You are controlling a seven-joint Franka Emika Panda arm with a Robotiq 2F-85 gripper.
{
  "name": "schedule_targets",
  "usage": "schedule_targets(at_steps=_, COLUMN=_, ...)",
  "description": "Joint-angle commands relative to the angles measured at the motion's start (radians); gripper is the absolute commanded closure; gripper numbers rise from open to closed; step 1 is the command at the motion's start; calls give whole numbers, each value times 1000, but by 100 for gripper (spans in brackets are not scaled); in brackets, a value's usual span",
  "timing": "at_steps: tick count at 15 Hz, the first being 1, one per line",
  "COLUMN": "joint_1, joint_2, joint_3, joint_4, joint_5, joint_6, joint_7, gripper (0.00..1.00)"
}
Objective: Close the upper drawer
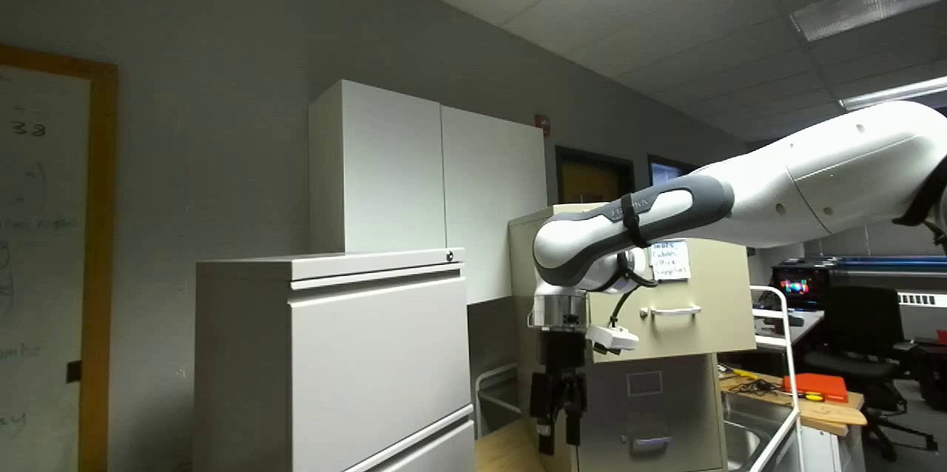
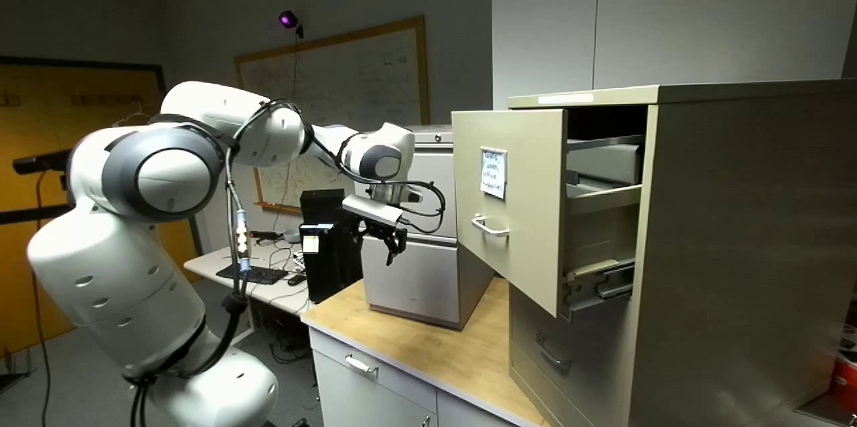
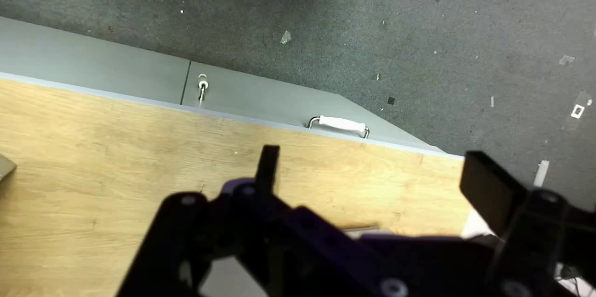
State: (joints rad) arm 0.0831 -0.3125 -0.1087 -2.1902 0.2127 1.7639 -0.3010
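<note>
The upper drawer (image 1: 714,302) of the beige filing cabinet is pulled out in both exterior views. Its flat front (image 2: 532,206) stands well clear of the cabinet body (image 2: 736,246), with inner side and slide rail showing. The front bears a paper label (image 2: 494,173) and a metal handle (image 2: 490,227). My gripper (image 1: 560,436) points down, apart from the drawer. In an exterior view the gripper (image 2: 386,245) is left of the drawer front, before the grey cabinet. In the wrist view its fingers (image 3: 372,159) are wide apart with nothing between them. The drawer is out of the wrist view.
A light-grey lateral cabinet (image 2: 412,283) stands on the wooden counter (image 2: 415,350). The counter (image 3: 116,162) lies below the gripper, with a white handle (image 3: 342,123) on its front. A lower beige drawer (image 1: 644,413) is shut. A white rail (image 1: 788,354) stands beside the filing cabinet.
</note>
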Motion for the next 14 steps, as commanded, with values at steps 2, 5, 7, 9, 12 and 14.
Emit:
schedule_targets(at_steps=2, joint_1=-35, joint_2=-8, joint_3=47, joint_4=1, joint_5=-59, joint_6=54, joint_7=52, gripper=0)
schedule_targets(at_steps=5, joint_1=-55, joint_2=-30, joint_3=73, joint_4=-13, joint_5=-146, joint_6=134, joint_7=122, gripper=31)
schedule_targets(at_steps=7, joint_1=-71, joint_2=-54, joint_3=89, joint_4=-28, joint_5=-211, joint_6=185, joint_7=189, gripper=48)
schedule_targets(at_steps=9, joint_1=-86, joint_2=-87, joint_3=99, joint_4=-44, joint_5=-261, joint_6=220, joint_7=254, gripper=64)
schedule_targets(at_steps=12, joint_1=-105, joint_2=-162, joint_3=107, joint_4=-77, joint_5=-295, joint_6=250, joint_7=337, gripper=87)
schedule_targets(at_steps=14, joint_1=-118, joint_2=-215, joint_3=109, joint_4=-101, joint_5=-299, joint_6=266, joint_7=379, gripper=99)
